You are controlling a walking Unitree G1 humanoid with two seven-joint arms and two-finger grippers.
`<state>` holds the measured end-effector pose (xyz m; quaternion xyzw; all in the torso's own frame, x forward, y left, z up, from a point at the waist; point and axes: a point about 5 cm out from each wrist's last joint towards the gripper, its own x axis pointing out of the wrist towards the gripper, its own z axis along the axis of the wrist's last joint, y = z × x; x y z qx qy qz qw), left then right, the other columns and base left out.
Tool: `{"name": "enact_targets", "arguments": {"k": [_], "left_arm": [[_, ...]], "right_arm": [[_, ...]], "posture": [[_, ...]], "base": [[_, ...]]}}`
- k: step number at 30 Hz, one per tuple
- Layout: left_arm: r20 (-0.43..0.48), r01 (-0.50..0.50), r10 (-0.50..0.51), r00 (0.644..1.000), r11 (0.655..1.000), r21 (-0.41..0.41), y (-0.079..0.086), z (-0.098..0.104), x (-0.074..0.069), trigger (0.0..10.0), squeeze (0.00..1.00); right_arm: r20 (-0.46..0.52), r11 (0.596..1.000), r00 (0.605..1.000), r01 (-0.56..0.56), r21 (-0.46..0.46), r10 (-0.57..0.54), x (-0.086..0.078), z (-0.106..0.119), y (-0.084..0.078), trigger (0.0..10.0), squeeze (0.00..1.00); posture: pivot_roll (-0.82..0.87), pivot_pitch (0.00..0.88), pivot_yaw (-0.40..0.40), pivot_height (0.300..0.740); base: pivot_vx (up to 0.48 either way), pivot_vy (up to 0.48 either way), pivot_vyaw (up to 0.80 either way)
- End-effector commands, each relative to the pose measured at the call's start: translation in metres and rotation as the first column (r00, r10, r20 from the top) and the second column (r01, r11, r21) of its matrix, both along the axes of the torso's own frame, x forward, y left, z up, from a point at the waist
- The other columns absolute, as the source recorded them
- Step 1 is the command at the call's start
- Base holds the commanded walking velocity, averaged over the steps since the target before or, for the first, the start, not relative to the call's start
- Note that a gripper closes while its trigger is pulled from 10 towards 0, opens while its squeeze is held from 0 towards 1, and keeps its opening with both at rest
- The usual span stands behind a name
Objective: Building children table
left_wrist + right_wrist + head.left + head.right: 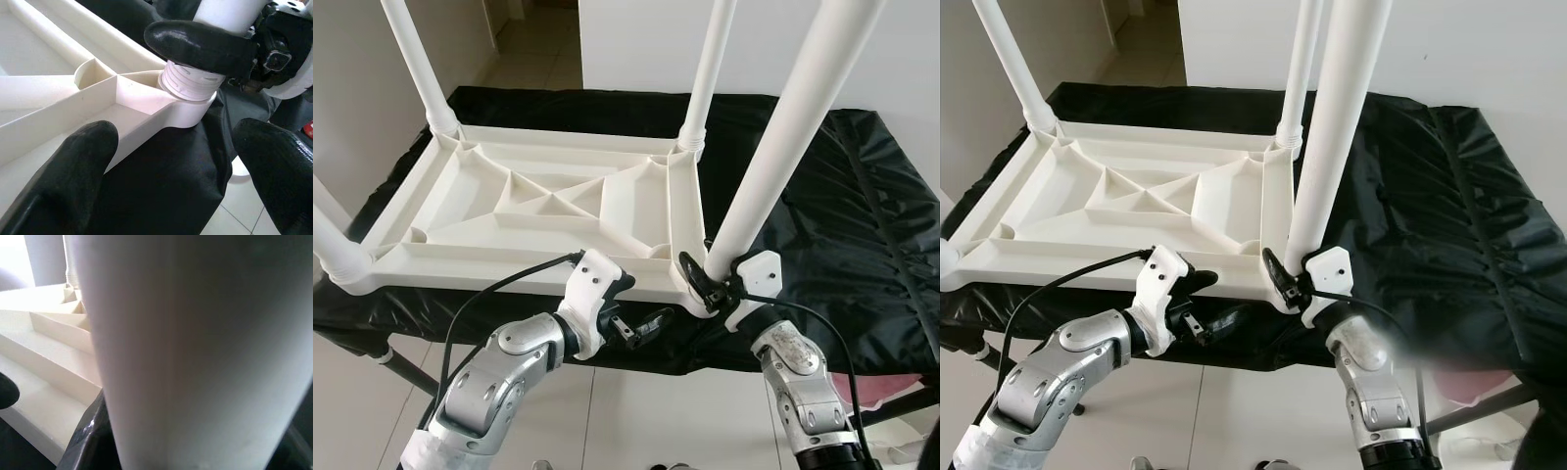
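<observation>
Nearest to me, the left gripper (641,328) hangs just below the near edge of the white table top (538,206), its two black fingers (63,176) spread wide, holding nothing. One finger sits close under the rim of the table top, the other well out over the black cloth (862,225); whether the near one touches the plastic I cannot tell.

Just to its right, the right gripper (710,284) is pinched around the foot of a white leg (783,147), right where the leg meets the socket (188,93) at the near right corner of the table top. A black fingertip (195,44) presses against the leg just above the ribbed collar of the socket. The leg leans slightly to the right.

Beyond, the table top lies upside down on the black cloth, its ribs facing up. Two more legs stand at the far corners, far left leg (416,64) and far right leg (705,73). No writing or labels can be read.
</observation>
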<state>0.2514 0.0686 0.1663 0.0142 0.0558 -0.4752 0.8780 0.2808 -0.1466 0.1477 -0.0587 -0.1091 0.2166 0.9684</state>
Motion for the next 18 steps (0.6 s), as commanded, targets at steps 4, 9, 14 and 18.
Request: {"name": "enact_targets", "arguments": {"k": [4,9,14,18], "left_arm": [[0.005,-0.028,0.028,1.000,1.000,0.003,0.0015,0.0014,-0.0013,10.0,0.00],[0.008,-0.027,0.027,1.000,1.000,0.006,0.0015,0.0016,-0.0011,10.0,0.00],[0.008,-0.025,0.025,1.000,1.000,0.007,0.0012,0.0020,-0.0012,10.0,0.00],[0.007,-0.023,0.023,1.000,1.000,0.007,0.0012,0.0021,-0.0014,10.0,0.00]], "right_arm": [[-0.203,0.997,0.979,0.047,0.068,-0.032,0.0012,-0.0299,-0.0025,10.0,0.00],[-0.216,0.994,0.976,0.057,0.091,-0.036,0.0023,-0.0297,-0.0013,10.0,0.00],[-0.233,0.991,0.972,0.064,0.116,-0.036,0.0021,-0.0301,0.0015,10.0,0.00],[-0.251,0.988,0.967,0.069,0.138,-0.033,0.0019,-0.0307,0.0027,10.0,0.00]], "posture": [[0.02,0.137,0.019,0.740],[0.02,0.136,0.021,0.740],[0.02,0.138,0.022,0.740],[0.02,0.137,0.022,0.740]], "base": [[0.000,0.000,0.00],[0.000,0.000,0.00],[0.000,0.000,0.00],[0.000,0.000,0.00]]}}
